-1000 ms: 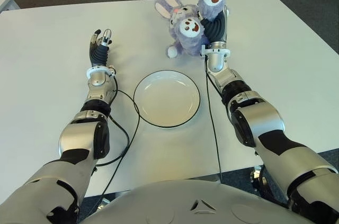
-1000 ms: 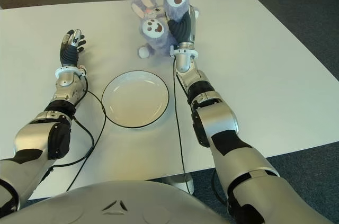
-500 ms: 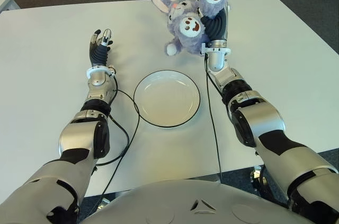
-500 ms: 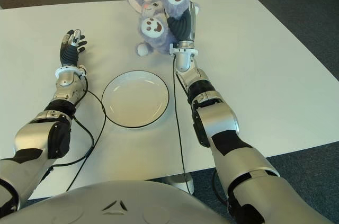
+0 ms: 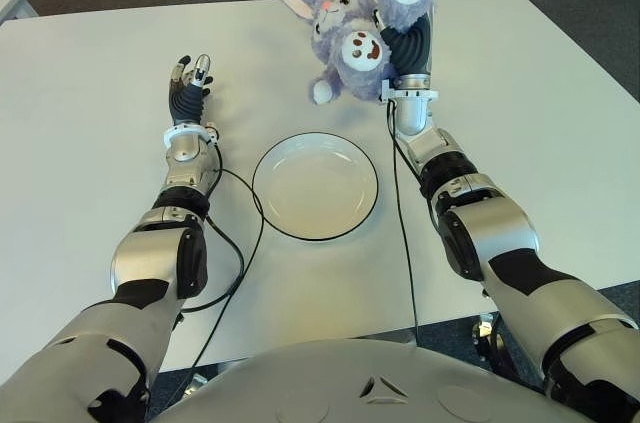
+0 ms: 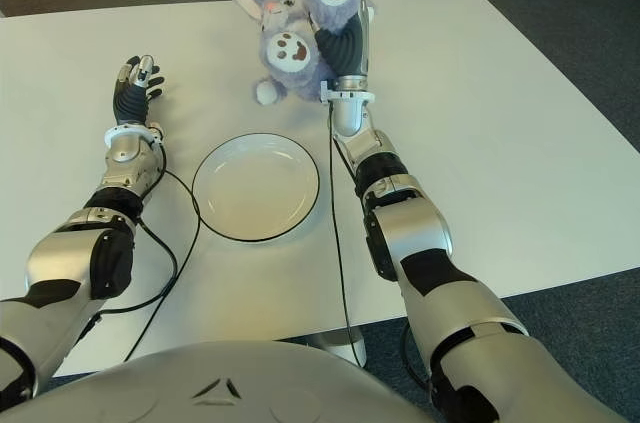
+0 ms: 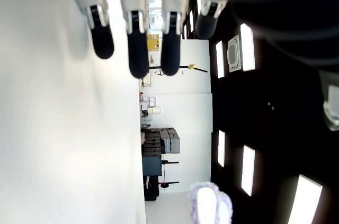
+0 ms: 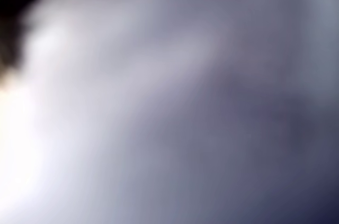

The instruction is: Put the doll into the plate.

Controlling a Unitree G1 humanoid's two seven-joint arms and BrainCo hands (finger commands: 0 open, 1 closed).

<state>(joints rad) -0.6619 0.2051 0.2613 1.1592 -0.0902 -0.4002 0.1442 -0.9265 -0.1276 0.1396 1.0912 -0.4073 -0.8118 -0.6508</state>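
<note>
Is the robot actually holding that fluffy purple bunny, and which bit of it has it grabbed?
Yes. Its right hand grips the purple bunny doll around its lower body, by the legs, feet pointing up. The left hand is open and holds nothing.

White table [image 5: 90, 93] with plate [image 5: 315, 186] and black cables [image 5: 232, 243]

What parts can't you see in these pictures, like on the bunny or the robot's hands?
- Right hand fingers: in both eye views the purple bunny doll covers them where they hold it.
- Right wrist view: only blurry purple fur, pressed against the camera.
- Bunny's face: partly covered by a foot in the eye views.
- Left hand palm: faces away in the eye views; its wrist view shows only fingertips.
</note>
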